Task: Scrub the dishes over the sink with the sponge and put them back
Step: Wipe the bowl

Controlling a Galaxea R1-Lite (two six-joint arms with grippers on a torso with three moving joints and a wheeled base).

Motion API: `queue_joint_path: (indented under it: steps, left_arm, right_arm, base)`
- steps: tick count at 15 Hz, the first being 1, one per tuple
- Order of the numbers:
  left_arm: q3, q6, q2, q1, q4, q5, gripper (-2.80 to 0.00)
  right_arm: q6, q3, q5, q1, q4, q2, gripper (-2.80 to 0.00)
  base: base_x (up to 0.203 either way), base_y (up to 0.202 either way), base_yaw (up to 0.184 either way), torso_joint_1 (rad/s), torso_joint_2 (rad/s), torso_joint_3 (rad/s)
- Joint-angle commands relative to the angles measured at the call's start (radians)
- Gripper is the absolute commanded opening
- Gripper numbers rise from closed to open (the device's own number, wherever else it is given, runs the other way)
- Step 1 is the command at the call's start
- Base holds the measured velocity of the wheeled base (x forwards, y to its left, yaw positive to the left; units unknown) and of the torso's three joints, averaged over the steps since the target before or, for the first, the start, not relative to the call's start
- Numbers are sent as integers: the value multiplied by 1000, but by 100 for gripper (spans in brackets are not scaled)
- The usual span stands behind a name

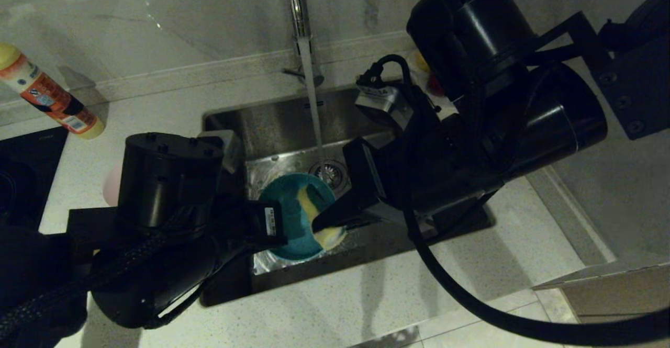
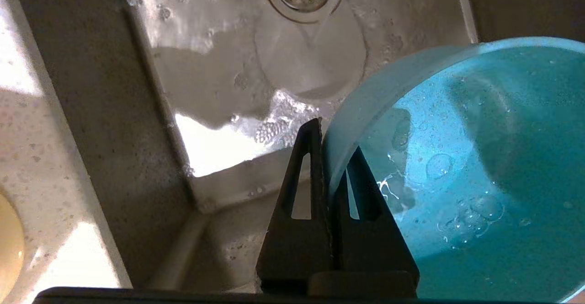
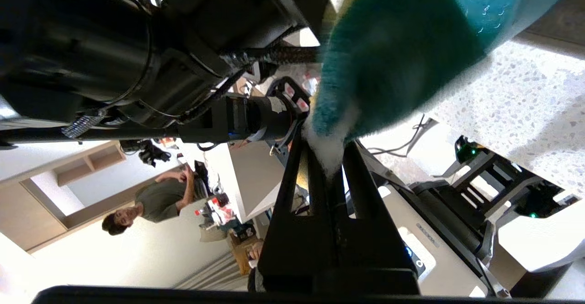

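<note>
Over the steel sink [image 1: 277,123] hangs a teal bowl [image 1: 290,206], tilted. My left gripper [image 1: 282,233] is shut on its near rim, one finger inside and one outside, as the left wrist view shows: gripper [image 2: 332,153], bowl [image 2: 457,157], wet sink floor [image 2: 219,66]. My right gripper [image 1: 322,225] reaches in from the right, shut on the sponge [image 1: 316,217], which lies against the bowl's inside. In the right wrist view the gripper [image 3: 327,153] pinches the sponge [image 3: 388,57] by its foam edge, green face towards the camera. A pale pink bowl [image 1: 111,183] peeks out behind my left arm.
Water runs from the tap [image 1: 299,18] down to the drain strainer [image 1: 328,172]. An orange-labelled bottle [image 1: 49,97] stands on the counter at the far left, beside a black hob [image 1: 26,170]. Yellow and red things [image 1: 426,73] show behind my right arm. Speckled counter [image 1: 366,306] fronts the sink.
</note>
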Motion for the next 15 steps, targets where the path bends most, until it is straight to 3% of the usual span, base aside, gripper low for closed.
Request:
queue_joint_path:
  steps: [1,15]
  left_arm:
    - [1,-2,3,0,-7,8,-280]
    - [56,25,-26,-43,-80,8,-280]
  right_arm:
    - [4,1,3,0,8,17,-280]
    - [2,0,-2,-3,-33,9,-280]
  base:
    - [0,0,0,0,0,0]
    - [0,0,0,0,0,0]
